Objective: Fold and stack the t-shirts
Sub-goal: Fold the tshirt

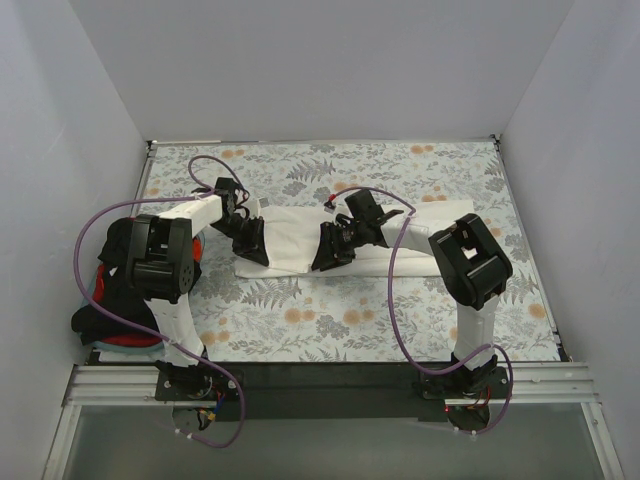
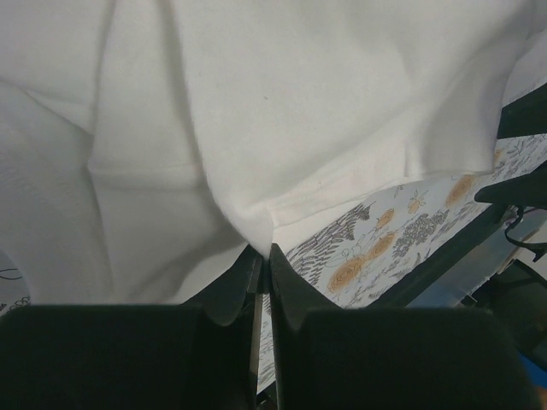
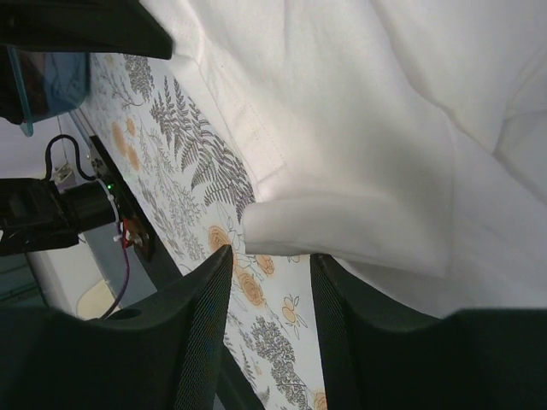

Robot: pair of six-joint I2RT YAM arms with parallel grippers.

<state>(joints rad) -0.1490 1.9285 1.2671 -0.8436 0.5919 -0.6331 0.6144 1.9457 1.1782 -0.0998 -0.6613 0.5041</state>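
Note:
The large off-white t-shirt (image 1: 300, 235) lies partly folded across the middle of the table. My left gripper (image 1: 252, 243) sits at its left end; in the left wrist view the gripper (image 2: 263, 249) is shut on a pinched fold of the off-white shirt (image 2: 256, 128), which hangs over the floral cloth. My right gripper (image 1: 328, 252) is over the shirt's front edge; in the right wrist view it (image 3: 269, 256) is open, its fingers either side of a rolled edge of the shirt (image 3: 350, 226) without gripping it. A black t-shirt (image 1: 112, 300) and a red one (image 1: 135, 341) lie heaped at the left edge.
The floral table cloth (image 1: 400, 310) covers the table, with white walls on three sides. The shirt heap hangs off the left side by the left arm's base. A black rail (image 1: 330, 375) with both arm bases runs along the near edge.

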